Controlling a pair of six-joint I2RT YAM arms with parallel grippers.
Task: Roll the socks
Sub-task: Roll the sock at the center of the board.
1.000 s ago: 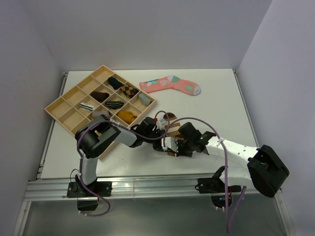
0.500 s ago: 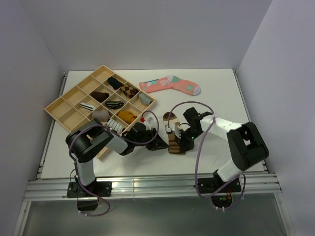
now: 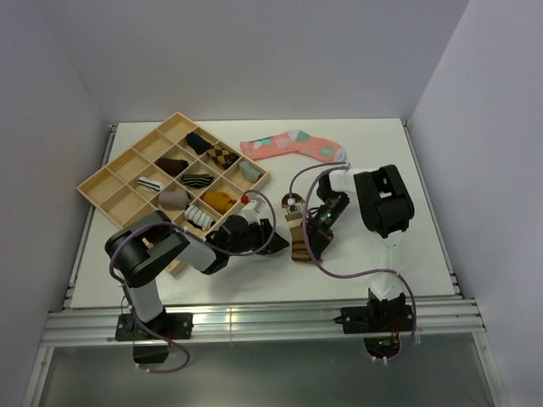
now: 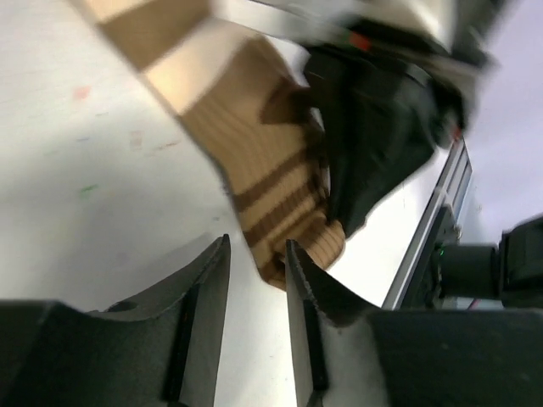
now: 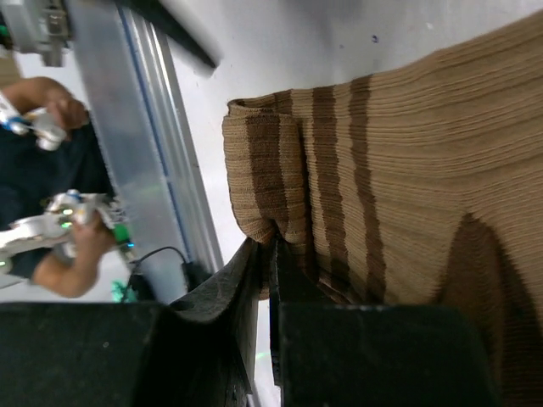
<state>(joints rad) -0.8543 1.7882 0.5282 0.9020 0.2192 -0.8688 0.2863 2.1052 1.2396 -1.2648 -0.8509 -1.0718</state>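
As the right gripper [image 5: 270, 248] pinches the folded end of the brown sock [image 5: 399, 153], we judge rolling barely begun; the left gripper [image 4: 256, 248], spread and empty at the sock's nine o'clock, must next take hold.

No legible txt, labels, brand names, nos. or signs are found in the top, L-wrist or R-wrist views; nothing readable is shown on any surface.

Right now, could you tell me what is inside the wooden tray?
Rolled socks sit in several compartments of the wooden tray; several others look empty. The left arm hides its nearest corner.
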